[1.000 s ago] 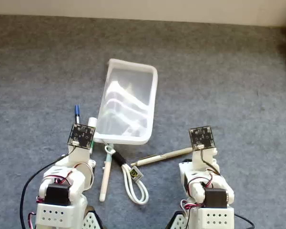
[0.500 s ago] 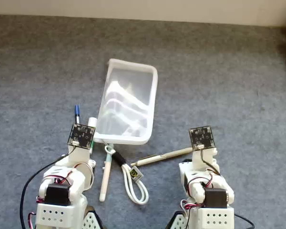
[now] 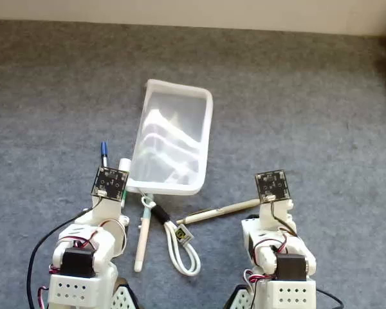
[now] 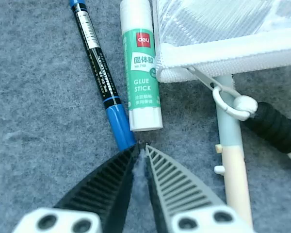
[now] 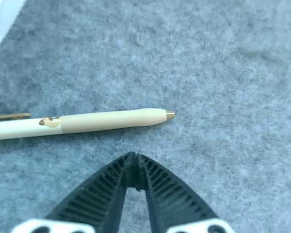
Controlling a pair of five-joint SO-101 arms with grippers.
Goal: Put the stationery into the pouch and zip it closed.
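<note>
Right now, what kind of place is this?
Probably a small robot practice bench rather than an office desk: a grey felt surface, a left arm and a right arm standing side by side, and a pouch, glue stick and marker laid out in front of them.

The left arm and right arm are white with black motors. The left pincer is ribbed black and grey, the right pincer black.

Glue stick between marker and pouch
</note>
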